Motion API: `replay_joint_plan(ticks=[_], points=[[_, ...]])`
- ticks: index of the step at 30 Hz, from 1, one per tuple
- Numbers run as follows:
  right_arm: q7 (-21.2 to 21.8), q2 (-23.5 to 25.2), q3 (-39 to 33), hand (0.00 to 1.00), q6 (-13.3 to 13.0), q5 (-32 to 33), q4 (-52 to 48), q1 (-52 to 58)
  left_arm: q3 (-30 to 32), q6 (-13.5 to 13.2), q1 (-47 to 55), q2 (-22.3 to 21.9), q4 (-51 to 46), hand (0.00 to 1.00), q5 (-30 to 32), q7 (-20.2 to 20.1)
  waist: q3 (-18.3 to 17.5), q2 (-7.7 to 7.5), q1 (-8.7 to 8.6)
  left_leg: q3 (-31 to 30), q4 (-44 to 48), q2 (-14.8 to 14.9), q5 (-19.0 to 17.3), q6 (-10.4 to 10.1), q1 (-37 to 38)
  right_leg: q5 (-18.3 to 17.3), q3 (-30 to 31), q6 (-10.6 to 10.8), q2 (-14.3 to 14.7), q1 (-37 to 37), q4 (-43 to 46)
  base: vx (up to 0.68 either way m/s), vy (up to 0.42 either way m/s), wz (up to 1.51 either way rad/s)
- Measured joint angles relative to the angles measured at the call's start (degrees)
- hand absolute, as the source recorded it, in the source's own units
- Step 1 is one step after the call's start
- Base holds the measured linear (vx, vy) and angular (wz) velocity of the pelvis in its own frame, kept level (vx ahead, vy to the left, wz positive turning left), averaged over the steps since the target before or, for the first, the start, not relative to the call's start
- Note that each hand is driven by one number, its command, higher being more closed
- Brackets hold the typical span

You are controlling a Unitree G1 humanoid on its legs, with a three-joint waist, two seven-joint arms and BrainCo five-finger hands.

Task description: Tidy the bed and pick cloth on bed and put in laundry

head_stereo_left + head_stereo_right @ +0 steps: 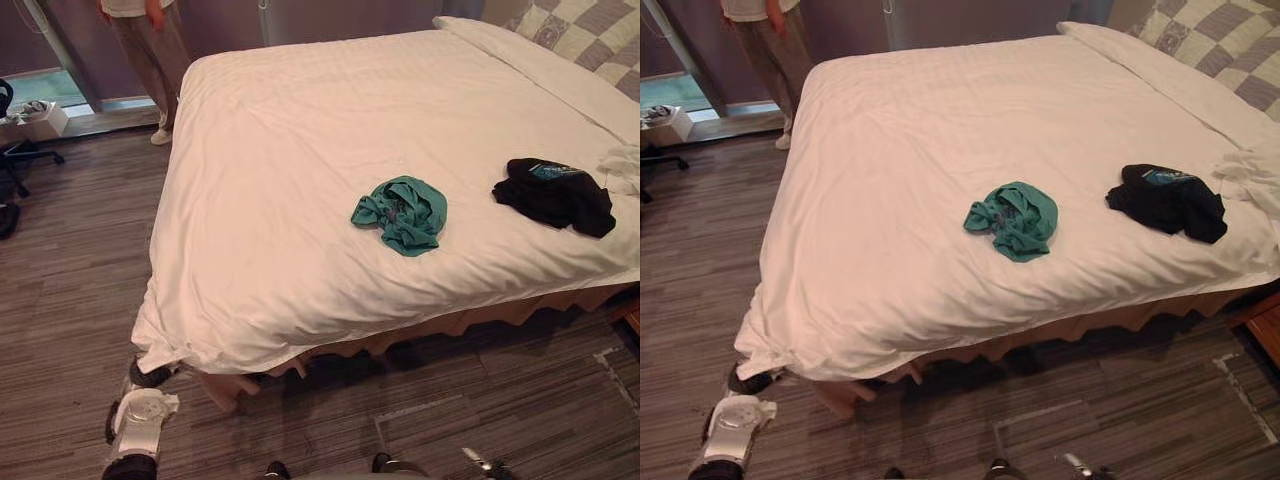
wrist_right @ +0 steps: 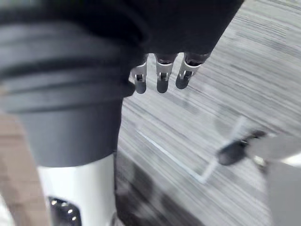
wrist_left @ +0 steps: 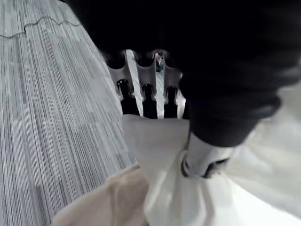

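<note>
Teal cloth point(image 1: 402, 213) sits crumpled on the bed point(image 1: 300, 150) near its front edge, black cloth point(image 1: 555, 195) further right; right hand point(image 2: 161, 77), low over the floor point(image 1: 60, 260), is nearer than left hand point(image 3: 149, 101) at the bed corner, both uncurled, seemingly empty.

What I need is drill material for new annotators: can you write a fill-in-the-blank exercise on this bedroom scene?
1. On the white bed a teal garment lies beside a ____ one.
2. The garment farther from the checked pillows is the ____ one.
3. The right hand hangs open above the ____, holding nothing.
Missing words: black; teal; floor.
</note>
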Motion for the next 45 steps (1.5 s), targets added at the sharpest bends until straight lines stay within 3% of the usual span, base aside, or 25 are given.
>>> replay_joint_plan(ticks=[1,2,8,12,16,21,23,27,31,35,38,42,45], points=[[0.45,-0.87,1.01,0.0,-0.17,-0.77,-1.73,-0.97,-0.22,0.0,0.07,0.01,0.06,0.0,0.01,0.44,-0.3,-0.12,-0.04,-0.11,0.0,0.03,0.0,0.0,-0.2,0.0,-0.06,0.0,0.04,-0.14,-0.03,-0.02,-0.017,0.07],[2.37,-2.91,3.46,1.0,-0.64,-2.04,-4.72,-3.61,-0.26,0.0,0.35,0.02,0.16,0.0,0.03,1.02,-0.99,-0.42,-0.22,-0.49,0.0,0.07,0.02,0.01,-0.75,0.03,-0.18,-0.04,0.11,-0.61,-0.09,0.01,-0.02,0.06],[12.42,-8.5,20.77,1.0,-1.72,-3.71,-10.44,-18.98,-2.63,2.06,2.46,-0.32,7.49,0.0,-0.73,1.48,-1.31,-0.87,-0.14,-0.87,0.34,-0.01,0.02,0.01,-1.03,0.15,-0.19,-0.09,0.14,-0.24,-0.44,0.04,-0.009,0.03],[20.39,-11.3,29.84,1.0,-1.79,-2.48,-11.09,-28.69,-3.24,3.1,6.73,-1.6,10.43,0.0,-1.31,1.59,-1.53,-1.24,1.29,-2.24,0.36,0.25,0.16,0.04,-2.21,0.97,-1.77,-0.01,0.4,-0.07,-1.31,0.02,-0.018,0.19],[28.39,-10.56,38.0,1.0,-1.81,1.5,-12.62,-35.66,-3.22,3.32,8.49,-1.98,11.83,0.0,-1.07,2.31,-1.53,-1.26,3.38,-3.65,0.37,0.28,0.57,0.32,-2.72,1.79,-3.23,-0.29,0.37,0.31,-1.42,-0.01,-0.008,0.18],[33.4,-5.67,46.07,1.0,-0.36,3.05,-15.36,-39.34,-1.55,3.3,7.12,-1.55,12.72,0.0,-1.24,7.14,-1.45,-1.4,4.6,-7.04,0.36,-0.35,1.96,1.39,-5.63,2.18,-6.16,-0.62,-0.54,-0.41,-1.59,-0.07,0.006,0.35],[33.61,-4.24,48.11,1.0,1.43,3.0,-15.4,-40.6,0.55,3.44,5.44,-0.75,12.46,0.0,-1.13,7.28,-0.95,-0.94,5.69,-8.45,0.35,-0.73,2.89,1.75,-7.19,2.17,-7.23,-0.64,-0.83,-1.04,-1.62,-0.12,0.001,0.42],[32.92,-0.71,53.56,1.0,4.23,2.84,-15.22,-46.23,5.37,3.22,1.99,4.05,12.13,0.0,-2.45,6.93,4.4,1.13,7.81,-12.17,0.28,-0.53,5.19,2.49,-11.47,1.87,-10.48,-1.15,-0.78,-3.49,-0.1,-0.18,-0.005,0.51],[31.63,0.76,55.85,1.0,5.23,2.64,-14.34,-50.92,7.26,2.34,0.23,4.52,10.75,0.0,-4.78,5.56,11.16,2.92,10.47,-13.86,0.33,0.07,7.67,2.34,-16.83,1.3,-11.46,-2.17,-1.02,-10.02,4.59,-0.16,0.018,0.23],[30.51,2.67,57.94,1.0,6.0,2.63,-13.24,-53.86,6.46,2.22,-1.05,3.39,9.75,0.0,-7.94,3.99,16.28,3.16,11.25,-14.62,0.37,-0.07,9.61,2.12,-19.6,0.08,-11.66,-2.64,-2.12,-14.43,9.6,-0.08,0.005,0.12],[27.94,3.95,61.6,1.0,7.04,2.53,-11.16,-55.72,-0.01,0.54,-2.43,1.38,8.98,0.0,-12.83,3.28,17.08,4.07,12.21,-14.96,0.37,-0.69,10.55,2.25,-23.73,-1.14,-11.63,-2.73,-3.58,-20.16,13.61,-0.04,-0.002,0.11],[23.51,6.14,61.97,1.0,10.26,0.36,-9.76,-56.11,-8.81,-2.5,-6.44,-2.43,8.73,0.0,-22.87,0.4,18.67,7.34,13.28,-16.91,0.38,-1.52,12.16,2.5,-29.3,-2.49,-12.96,-2.93,-5.14,-26.38,17.88,-0.03,-0.025,0.26],[21.18,6.21,61.81,1.0,11.68,-1.32,-7.69,-57.63,-15.76,-3.55,-7.92,-4.35,7.63,0.0,-26.49,-1.0,19.47,9.69,14.0,-18.01,0.38,-1.7,13.09,2.67,-32.28,-2.99,-14.06,-3.03,-5.65,-29.14,19.18,-0.03,-0.041,0.24]])
